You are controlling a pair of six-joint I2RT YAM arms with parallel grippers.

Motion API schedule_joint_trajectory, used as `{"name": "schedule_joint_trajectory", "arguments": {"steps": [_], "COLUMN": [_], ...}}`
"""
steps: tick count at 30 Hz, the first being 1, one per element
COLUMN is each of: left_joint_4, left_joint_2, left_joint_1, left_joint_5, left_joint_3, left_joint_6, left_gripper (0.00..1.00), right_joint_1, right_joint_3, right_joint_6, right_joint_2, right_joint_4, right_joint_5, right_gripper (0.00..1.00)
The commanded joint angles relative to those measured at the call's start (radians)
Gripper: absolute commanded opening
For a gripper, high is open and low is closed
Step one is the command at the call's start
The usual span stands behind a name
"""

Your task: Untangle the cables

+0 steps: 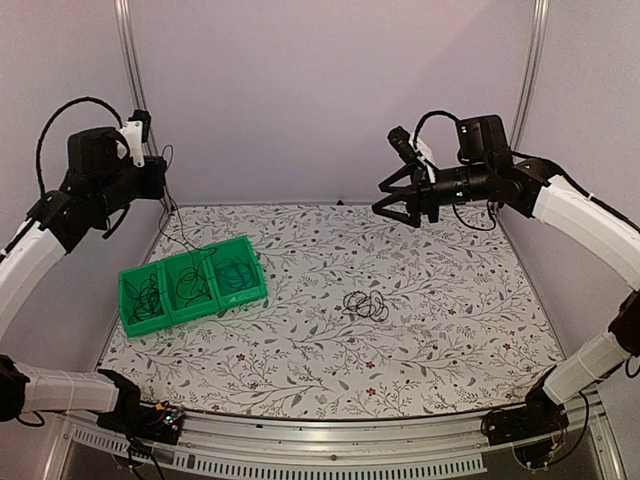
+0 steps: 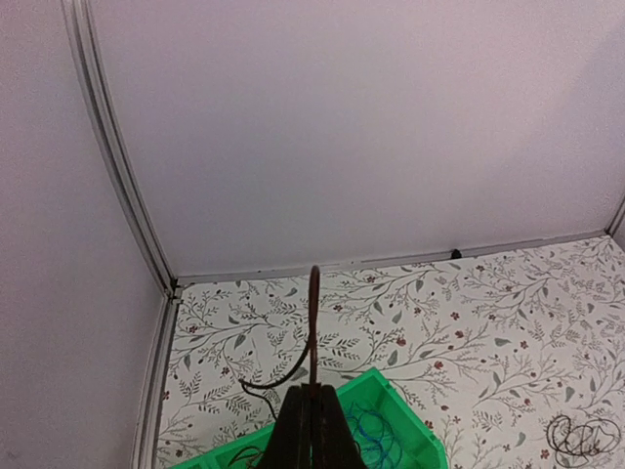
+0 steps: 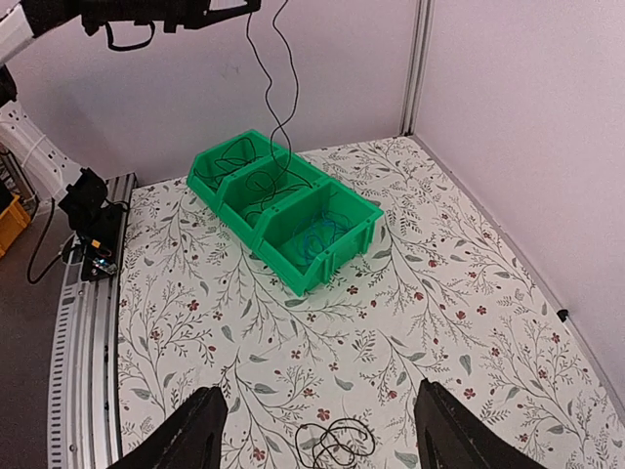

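My left gripper (image 1: 158, 180) is raised high at the far left, shut on a thin black cable (image 1: 176, 228) that hangs down into the middle compartment of the green bin (image 1: 252, 297). In the left wrist view the closed fingers (image 2: 312, 430) pinch this cable (image 2: 314, 303), which loops upward. The bin's right compartment holds a blue cable (image 1: 236, 279) and its left one a black cable (image 1: 148, 297). A small black cable bundle (image 1: 366, 304) lies on the table. My right gripper (image 1: 398, 208) is open and empty, high above the bundle (image 3: 340, 442).
The bin (image 3: 256, 227) stands at the table's left. The hanging cable (image 3: 269, 98) drops from the left gripper (image 3: 229, 8) into it. Purple walls and metal posts (image 1: 128, 60) enclose the back and sides. The floral tablecloth (image 1: 450, 320) covers the table.
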Motion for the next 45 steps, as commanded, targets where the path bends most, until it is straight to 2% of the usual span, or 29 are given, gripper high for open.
{"name": "schedule_joint_trajectory", "arguments": {"steps": [1,8,14,16,21,23,27,35,40,45], "left_joint_4": [0.029,0.134,0.208,0.255,0.387,0.396,0.368,0.158,0.091,0.075], "left_joint_2": [0.006,0.017,0.021,0.025,0.07,0.099,0.135,0.264,0.378,0.506], "left_joint_1": [0.065,0.127,0.164,0.165,0.164,0.16,0.161,0.188,0.192,0.194], "left_joint_5": [-0.017,-0.013,0.058,0.124,0.399,0.449,0.39,0.309,0.229,0.23], "left_joint_3": [-0.116,-0.315,-0.427,-0.461,-0.529,-0.538,-0.552,-0.502,-0.431,-0.333], "left_joint_6": [0.017,0.015,-0.023,-0.045,-0.153,-0.195,-0.253,-0.301,-0.331,-0.341], "left_gripper": [0.0,0.0,0.0,0.0,0.0,0.0,0.0,0.0,0.0,0.0], "right_joint_1": [-0.004,-0.005,-0.006,-0.006,-0.006,-0.006,-0.006,-0.006,-0.006,-0.006], "right_joint_3": [-0.027,-0.06,-0.09,-0.093,-0.1,-0.102,-0.11,-0.148,-0.162,-0.176], "right_joint_6": [-0.007,-0.011,-0.013,-0.015,-0.016,-0.016,-0.018,-0.03,-0.034,-0.043], "right_joint_2": [-0.042,-0.062,-0.079,-0.079,-0.075,-0.073,-0.074,-0.092,-0.104,-0.109], "right_joint_4": [0.0,0.006,0.01,0.009,0.012,0.013,0.013,0.013,0.014,0.01], "right_joint_5": [0.017,0.03,0.036,0.036,0.034,0.031,0.031,0.041,0.05,0.064], "right_gripper": [0.7,0.7,0.71,0.71,0.71,0.71,0.71,0.71,0.72,0.72]}}
